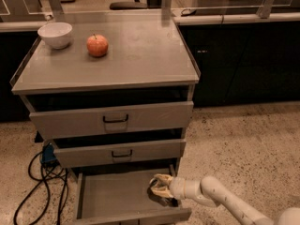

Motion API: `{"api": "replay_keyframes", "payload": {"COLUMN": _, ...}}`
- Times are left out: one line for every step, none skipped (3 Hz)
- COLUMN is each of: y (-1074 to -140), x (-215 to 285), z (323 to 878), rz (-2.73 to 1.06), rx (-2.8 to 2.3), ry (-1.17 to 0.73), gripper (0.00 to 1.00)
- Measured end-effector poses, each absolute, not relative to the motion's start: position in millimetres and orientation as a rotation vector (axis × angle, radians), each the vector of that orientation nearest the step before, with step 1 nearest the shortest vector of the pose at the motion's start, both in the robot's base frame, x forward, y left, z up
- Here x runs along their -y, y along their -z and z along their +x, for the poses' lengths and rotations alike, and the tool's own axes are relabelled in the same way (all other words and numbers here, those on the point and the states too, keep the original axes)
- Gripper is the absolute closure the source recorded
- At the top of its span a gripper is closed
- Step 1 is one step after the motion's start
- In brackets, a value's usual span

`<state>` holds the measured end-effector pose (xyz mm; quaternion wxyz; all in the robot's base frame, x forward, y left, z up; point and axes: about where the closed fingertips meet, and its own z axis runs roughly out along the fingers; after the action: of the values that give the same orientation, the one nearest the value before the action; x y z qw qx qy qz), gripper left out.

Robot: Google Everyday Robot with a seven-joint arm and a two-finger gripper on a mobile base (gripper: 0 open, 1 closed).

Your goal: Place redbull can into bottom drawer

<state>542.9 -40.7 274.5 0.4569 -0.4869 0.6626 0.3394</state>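
The bottom drawer (pixel 117 197) of the grey cabinet is pulled out, a wide shallow tray with a plain flat bottom. My gripper (pixel 158 188) reaches in from the lower right and sits low over the drawer's right end, just inside its right wall. A small dark shape lies under and between its tips. I cannot make out the redbull can as such; it may be that shape or hidden by the gripper.
The two upper drawers (pixel 115 120) with dark handles stick out slightly above the gripper. A red apple (pixel 97 45) and a white bowl (pixel 55 34) stand on the cabinet top. Black cables (pixel 42 184) lie on the floor at the left. Dark cabinets stand behind.
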Motion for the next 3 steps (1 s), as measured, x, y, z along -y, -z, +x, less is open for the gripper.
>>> {"api": "replay_keyframes", "payload": {"y": -273, "x": 39, "z": 544, "rz": -1.224, "rx": -1.633, "ry": -0.826, "gripper": 1.0}}
{"api": "replay_keyframes", "payload": {"y": -249, "x": 30, "z": 560, "rz": -1.269, "rx": -1.661, "ry": -0.826, "gripper": 1.0}}
{"api": "replay_keyframes", "payload": {"y": -225, "x": 19, "z": 596, "rz": -1.366, "rx": -1.73, "ry": -0.78, "gripper": 1.0}}
